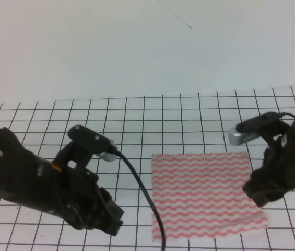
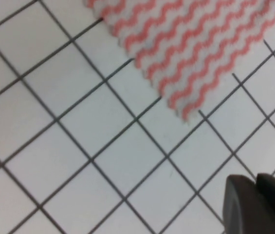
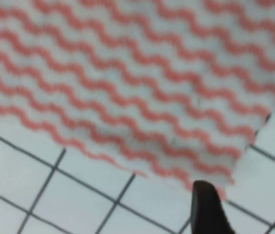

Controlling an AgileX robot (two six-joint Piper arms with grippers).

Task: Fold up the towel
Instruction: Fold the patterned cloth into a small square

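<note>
The towel [image 1: 202, 193], white with red wavy stripes, lies flat on the gridded table to the right of centre. My left gripper [image 1: 115, 222] hovers low at the near left, apart from the towel's near-left corner [image 2: 186, 114]. Its fingertips [image 2: 239, 195] are pressed together with nothing between them, so my left gripper [image 2: 256, 200] is shut. My right gripper [image 1: 257, 196] hangs over the towel's right edge. In the right wrist view my right gripper [image 3: 247, 209] is open, with one finger [image 3: 205, 209] just beside a corner of the towel [image 3: 127, 73] and nothing held.
The table [image 1: 189, 120] is white with a black grid and ends at a plain white wall behind. A black cable [image 1: 142, 191] runs from the left arm along the towel's left edge. Bare grid lies behind the towel and between the arms.
</note>
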